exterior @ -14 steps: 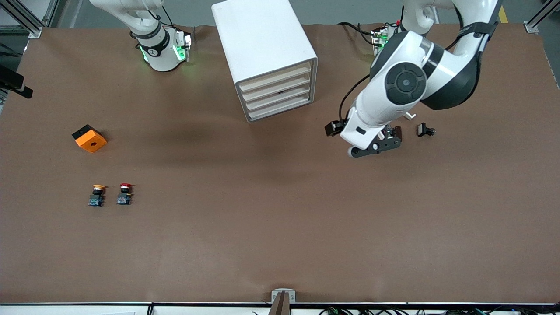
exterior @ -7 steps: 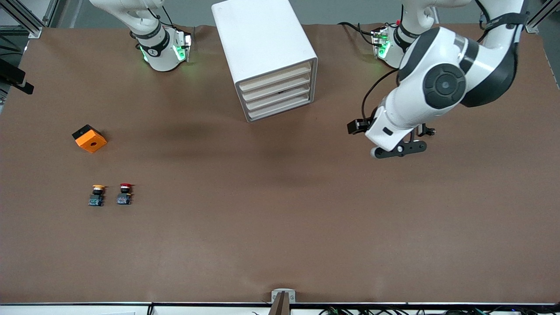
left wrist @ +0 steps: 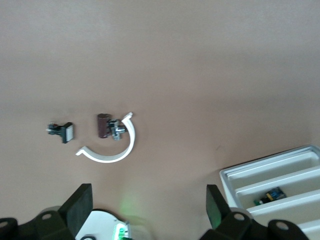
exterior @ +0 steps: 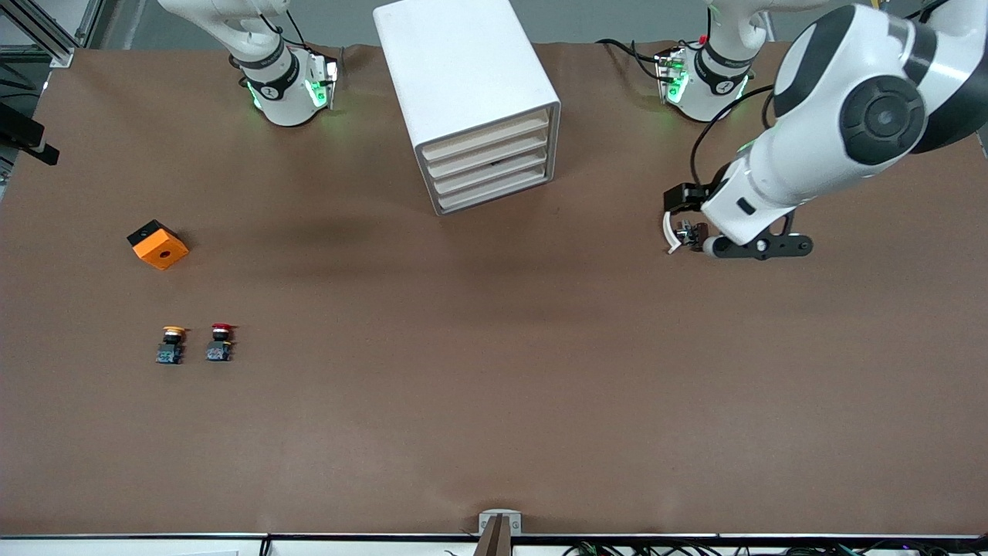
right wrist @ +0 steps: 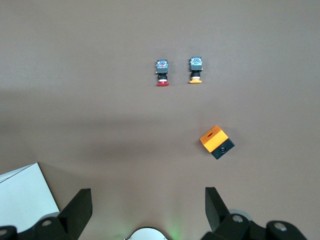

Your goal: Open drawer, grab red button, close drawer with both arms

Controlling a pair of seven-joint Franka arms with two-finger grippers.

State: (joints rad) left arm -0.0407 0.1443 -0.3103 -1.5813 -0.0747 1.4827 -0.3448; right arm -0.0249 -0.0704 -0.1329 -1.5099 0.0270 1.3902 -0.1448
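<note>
The red-capped button (exterior: pixel 221 342) stands on the brown table toward the right arm's end, beside a yellow-capped one (exterior: pixel 171 344); it also shows in the right wrist view (right wrist: pixel 161 74). The white drawer cabinet (exterior: pixel 467 100) stands between the arm bases, its drawers (exterior: pixel 490 166) pushed in. My left gripper (left wrist: pixel 147 210) is open and empty, over the table between the cabinet and the left arm's end; the front view shows its hand (exterior: pixel 760 245). My right gripper (right wrist: pixel 147 207) is open and empty, high over the table near its base, partly in the front view at its left edge.
An orange and black block (exterior: pixel 157 244) lies farther from the front camera than the buttons. A white curved piece (left wrist: pixel 112 150), a brown cylinder (left wrist: pixel 103 125) and a small black switch (left wrist: pixel 62 132) lie by the left gripper. A small dark item (left wrist: pixel 272 195) shows in one drawer.
The left arm has swung away from the cabinet toward its own end of the table, uncovering the white curved piece and covering the small black switch. The right arm has not moved.
</note>
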